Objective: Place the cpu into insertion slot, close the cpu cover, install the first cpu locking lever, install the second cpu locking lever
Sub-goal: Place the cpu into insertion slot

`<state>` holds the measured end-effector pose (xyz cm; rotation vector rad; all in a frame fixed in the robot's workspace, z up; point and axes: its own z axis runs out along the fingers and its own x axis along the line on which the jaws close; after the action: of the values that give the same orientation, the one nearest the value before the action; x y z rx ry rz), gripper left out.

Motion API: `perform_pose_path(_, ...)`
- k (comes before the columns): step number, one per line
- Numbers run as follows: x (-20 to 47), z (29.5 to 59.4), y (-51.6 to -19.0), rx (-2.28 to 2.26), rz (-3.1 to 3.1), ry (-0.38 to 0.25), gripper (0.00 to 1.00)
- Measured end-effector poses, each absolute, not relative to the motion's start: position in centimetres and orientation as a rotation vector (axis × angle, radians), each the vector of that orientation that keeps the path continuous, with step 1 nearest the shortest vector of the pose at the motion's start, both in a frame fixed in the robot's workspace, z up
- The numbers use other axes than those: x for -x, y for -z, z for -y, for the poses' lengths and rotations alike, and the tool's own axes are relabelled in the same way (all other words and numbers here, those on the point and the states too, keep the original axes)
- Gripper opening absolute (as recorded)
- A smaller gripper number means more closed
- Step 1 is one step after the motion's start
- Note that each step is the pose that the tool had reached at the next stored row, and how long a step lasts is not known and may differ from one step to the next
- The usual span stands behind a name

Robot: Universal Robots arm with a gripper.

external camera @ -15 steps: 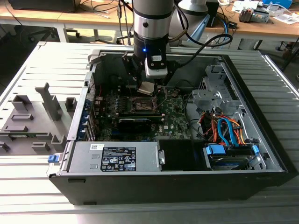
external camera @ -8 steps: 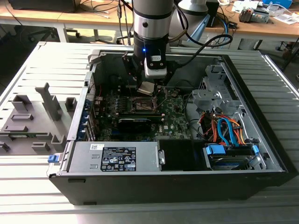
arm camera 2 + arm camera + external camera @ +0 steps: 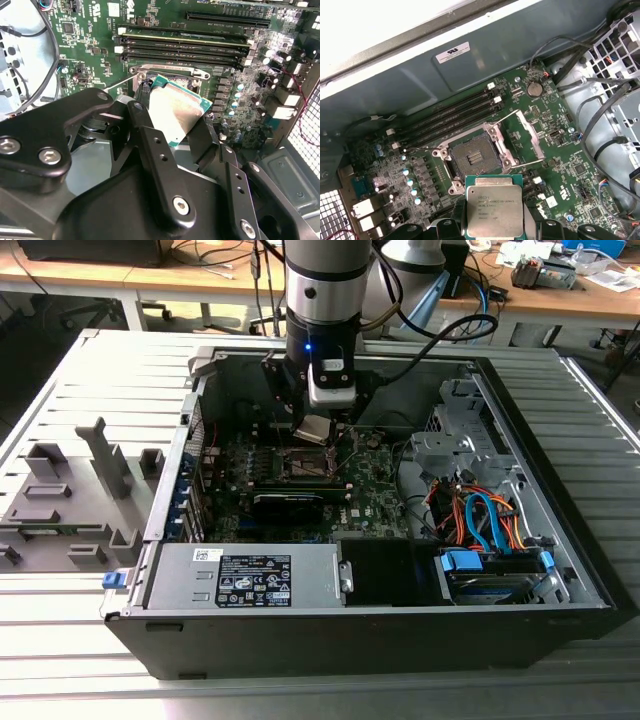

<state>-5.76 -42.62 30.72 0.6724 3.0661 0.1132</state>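
- The open computer case (image 3: 380,630) lies on the slatted worktop (image 3: 90,380). Its near side holds a grey power supply (image 3: 250,575) and, toward the exterior view's right, orange and blue cables (image 3: 480,520).
- Farther in, over the green circuit board (image 3: 380,475), the gripper (image 3: 172,125) pinches the cpu (image 3: 494,205) by two opposite edges, held close by the insertion slot (image 3: 472,156) and apart from it.
- The chip is probably light, stiff and fragile underneath. Its edges seem the safe hold, as the metal top looks slick.
- The slot's dark centre lies exposed, and the cpu cover (image 3: 530,136) stands swung open beside it.
- Beyond sit the long memory slots (image 3: 452,112).
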Motion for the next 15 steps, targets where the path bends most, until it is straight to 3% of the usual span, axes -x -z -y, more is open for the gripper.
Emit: perform_pose_path(15,5.76,42.62,-30.72,-0.725,-3.052,-0.109,0.54)
